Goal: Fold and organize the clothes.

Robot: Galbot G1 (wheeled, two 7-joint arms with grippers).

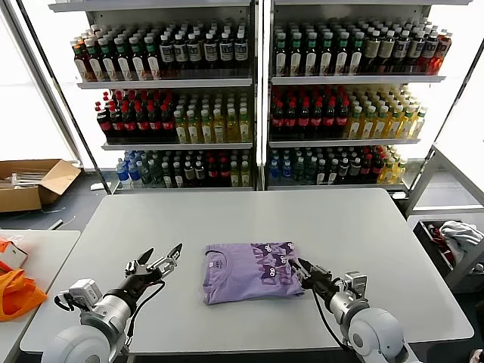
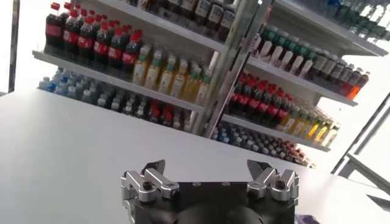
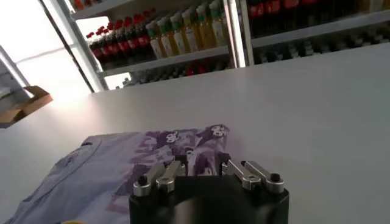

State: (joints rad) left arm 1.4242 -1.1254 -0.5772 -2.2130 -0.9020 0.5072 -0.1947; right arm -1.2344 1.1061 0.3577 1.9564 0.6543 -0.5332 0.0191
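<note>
T-shirt: the lavender T-shirt (image 1: pixel 248 272) lies folded into a rough rectangle flat on the grey table (image 1: pixel 249 219), near the front edge and about midway between the two side edges. Its collar end points toward the table's left side; the dark purple print (image 1: pixel 274 264) sits on the half nearer the right side.
T-shirt, right wrist view: the same folded T-shirt (image 3: pixel 109 170) spreads out just ahead of the fingers, print up.
Right gripper: the right gripper (image 1: pixel 302 267) sits low at the T-shirt's right edge, fingers pointing into the printed part. In the right wrist view the right gripper (image 3: pixel 203 168) has its fingers (image 3: pixel 167 173) a little apart, with a small gap between the tips. The tips look to be at or just over the cloth; I cannot tell whether they pinch any of it.
Left gripper: the left gripper (image 1: pixel 162 260) hovers above the table just left of the T-shirt, not touching it. Its fingers stand wide apart with nothing between them, as the left wrist view (image 2: pixel 207 170) also shows.
Shelves: racks of bottled drinks (image 1: pixel 257 98) stand beyond the table's far edge.
Cardboard box: an open box (image 1: pixel 34 183) sits on the floor off the table's far left corner.
Orange cloth: an orange bundle (image 1: pixel 17 291) lies on a second table to the left.
White cloth: a white bundle (image 1: pixel 460 234) rests in a bin off the right edge.
</note>
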